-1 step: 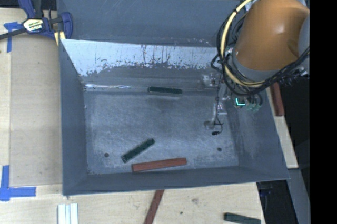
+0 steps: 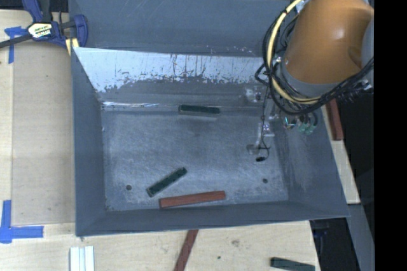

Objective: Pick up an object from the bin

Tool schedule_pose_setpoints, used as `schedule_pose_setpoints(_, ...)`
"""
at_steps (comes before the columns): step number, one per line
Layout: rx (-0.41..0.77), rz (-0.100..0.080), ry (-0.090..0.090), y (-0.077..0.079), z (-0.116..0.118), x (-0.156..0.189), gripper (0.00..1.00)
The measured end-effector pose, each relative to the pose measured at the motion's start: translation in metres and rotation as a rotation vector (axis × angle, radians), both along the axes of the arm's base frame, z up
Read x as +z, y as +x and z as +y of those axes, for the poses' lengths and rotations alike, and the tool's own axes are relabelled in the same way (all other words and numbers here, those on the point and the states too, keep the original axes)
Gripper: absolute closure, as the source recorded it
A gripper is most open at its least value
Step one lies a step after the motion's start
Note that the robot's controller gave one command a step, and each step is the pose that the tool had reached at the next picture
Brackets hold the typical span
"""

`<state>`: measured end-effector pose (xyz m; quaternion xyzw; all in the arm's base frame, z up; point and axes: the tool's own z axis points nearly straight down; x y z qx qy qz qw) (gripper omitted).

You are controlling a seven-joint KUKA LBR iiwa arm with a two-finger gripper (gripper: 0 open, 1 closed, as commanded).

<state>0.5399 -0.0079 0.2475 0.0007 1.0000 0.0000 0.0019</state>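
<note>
Metal gripper (image 2: pixel 261 150) over bin floor (image 2: pixel 203 152)

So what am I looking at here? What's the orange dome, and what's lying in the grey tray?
One camera looks down into a grey metal bin from above, slightly sideways. The orange dome with cables is a cover on a robot arm reaching in from the right. The thin metal part below it is its claw, for picking things up. It hangs over bare floor near the bin's right wall; I see nothing in it. Three things lie in the bin: a dark green bar near the front, a reddish-brown bar just in front of that, and a dark bar along the back wall.
</note>
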Motion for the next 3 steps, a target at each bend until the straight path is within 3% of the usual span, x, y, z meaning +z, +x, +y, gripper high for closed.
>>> schedule_pose_setpoints(1,0.039,-0.006,-0.001,-0.017,-0.012,-0.051,0.00)
schedule_pose_setpoints(2,-0.096,0.004,0.000,-0.024,0.003,-0.085,0.00)
schedule_pose_setpoints(3,-0.097,-0.005,0.001,-0.041,0.034,-0.141,0.00)
